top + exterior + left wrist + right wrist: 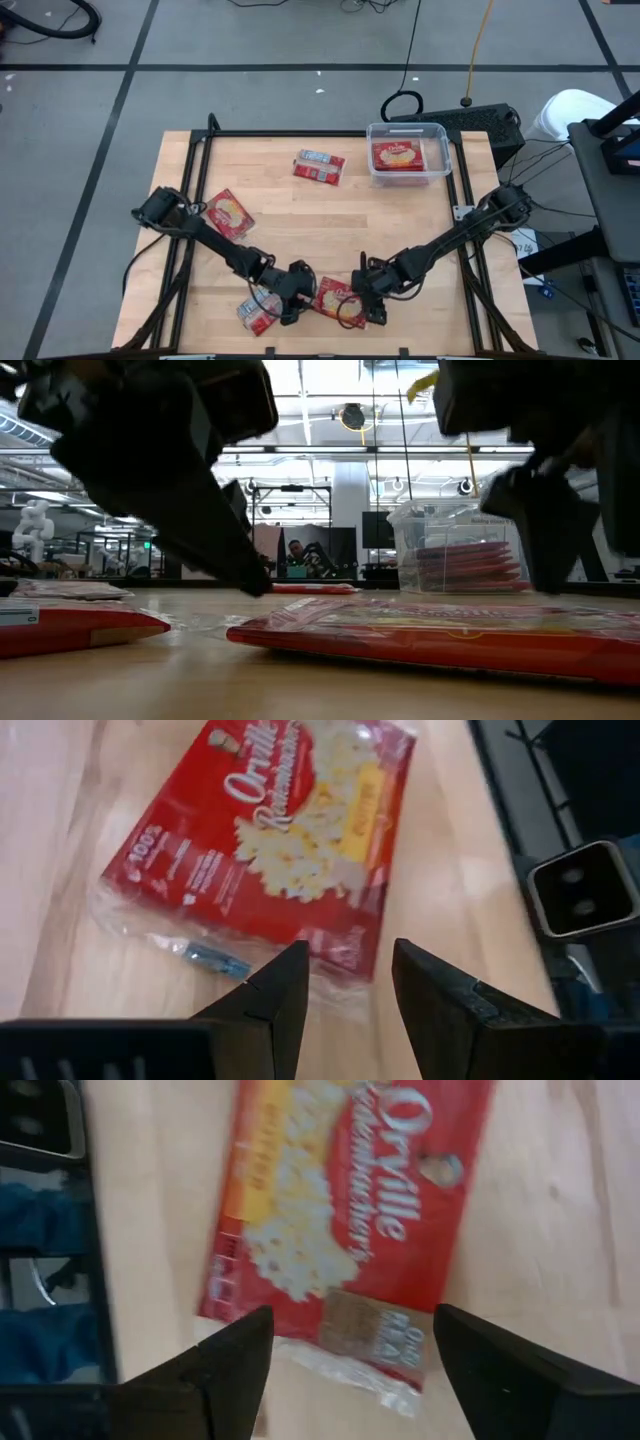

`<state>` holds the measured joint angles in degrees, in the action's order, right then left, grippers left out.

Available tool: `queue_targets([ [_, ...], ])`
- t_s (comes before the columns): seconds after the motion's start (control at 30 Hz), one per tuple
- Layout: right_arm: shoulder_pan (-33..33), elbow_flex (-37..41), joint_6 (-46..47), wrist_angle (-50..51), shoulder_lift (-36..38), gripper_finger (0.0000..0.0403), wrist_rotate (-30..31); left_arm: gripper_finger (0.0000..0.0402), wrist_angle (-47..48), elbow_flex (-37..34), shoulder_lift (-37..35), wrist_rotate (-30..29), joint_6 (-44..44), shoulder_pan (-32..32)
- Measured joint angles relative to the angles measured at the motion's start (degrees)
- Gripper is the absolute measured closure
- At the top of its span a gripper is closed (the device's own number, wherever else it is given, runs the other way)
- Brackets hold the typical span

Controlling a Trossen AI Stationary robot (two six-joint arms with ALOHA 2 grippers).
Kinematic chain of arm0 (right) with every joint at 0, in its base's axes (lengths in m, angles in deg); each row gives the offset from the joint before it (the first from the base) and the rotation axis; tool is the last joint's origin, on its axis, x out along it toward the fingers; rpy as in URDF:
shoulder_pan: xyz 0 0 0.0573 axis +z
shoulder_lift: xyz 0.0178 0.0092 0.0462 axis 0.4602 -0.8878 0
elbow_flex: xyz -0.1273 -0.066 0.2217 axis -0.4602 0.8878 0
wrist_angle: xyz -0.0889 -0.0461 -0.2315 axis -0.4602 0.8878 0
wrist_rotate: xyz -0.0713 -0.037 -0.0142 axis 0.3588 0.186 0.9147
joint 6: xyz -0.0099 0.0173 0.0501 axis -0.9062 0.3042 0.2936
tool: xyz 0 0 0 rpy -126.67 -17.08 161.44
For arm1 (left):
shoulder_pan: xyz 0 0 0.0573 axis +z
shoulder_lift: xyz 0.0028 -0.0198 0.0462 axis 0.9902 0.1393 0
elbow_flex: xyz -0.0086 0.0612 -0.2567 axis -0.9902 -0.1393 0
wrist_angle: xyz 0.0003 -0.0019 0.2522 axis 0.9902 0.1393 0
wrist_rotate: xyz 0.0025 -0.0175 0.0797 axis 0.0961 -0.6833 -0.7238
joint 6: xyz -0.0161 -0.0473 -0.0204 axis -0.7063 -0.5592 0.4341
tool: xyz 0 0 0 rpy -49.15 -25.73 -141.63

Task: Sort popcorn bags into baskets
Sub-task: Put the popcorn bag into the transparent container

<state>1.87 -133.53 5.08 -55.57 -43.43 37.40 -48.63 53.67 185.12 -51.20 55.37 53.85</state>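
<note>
A red popcorn bag (pixel 333 297) with a popcorn picture lies flat near the table's front edge, between my two grippers. My left gripper (pixel 350 960) hangs open over the clear seam at one end of this bag (pixel 270 830). Coming from the right, my right gripper (pixel 350 1320) is open wide over the other end of it (pixel 350 1210). A second bag (pixel 257 312) lies just left of the left gripper (pixel 292 306). The clear basket (pixel 372 150) stands at the far right with a stack of bags inside.
Two more bags lie flat on the wood, one at the left (pixel 229 213) and one at the far middle (pixel 318 166). A black frame rail (pixel 300 133) runs round the table's edges. A dark box (pixel 480 120) sits behind the basket.
</note>
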Motion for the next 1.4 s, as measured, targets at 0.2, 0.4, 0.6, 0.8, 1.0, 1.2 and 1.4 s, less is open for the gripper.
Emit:
queue_targets([
  [0.2,-0.40,3.68,5.26,-0.32,0.83,0.0143,-1.20,0.0252,-0.83,0.05,3.30,-0.89,-0.20,0.18],
  [0.4,-0.31,8.88,12.15,-10.67,1.25,0.0141,-10.29,0.0252,-1.40,0.26,5.06,-1.03,-0.76,0.40],
  [0.6,-0.34,14.11,17.64,-20.27,1.79,0.0151,-10.73,0.0252,-1.42,0.20,5.13,-1.05,-1.69,0.98],
  [0.8,-0.34,16.81,15.95,-24.38,1.69,0.0197,-10.71,0.0252,-1.03,0.17,5.17,-1.37,-1.92,1.43],
  [1.0,-0.34,17.77,13.56,-24.22,1.61,0.0304,-9.93,0.0252,-1.05,0.13,5.24,-1.36,-2.86,2.14],
  [1.2,-0.46,17.82,12.91,-24.15,1.56,0.0394,-7.94,0.0252,-1.31,0.05,5.04,-0.95,-3.01,2.89],
  [1.4,-0.84,18.01,13.30,-23.17,4.41,0.0400,-7.26,0.0252,6.74,-0.39,-1.14,3.08,-7.89,5.40],
])
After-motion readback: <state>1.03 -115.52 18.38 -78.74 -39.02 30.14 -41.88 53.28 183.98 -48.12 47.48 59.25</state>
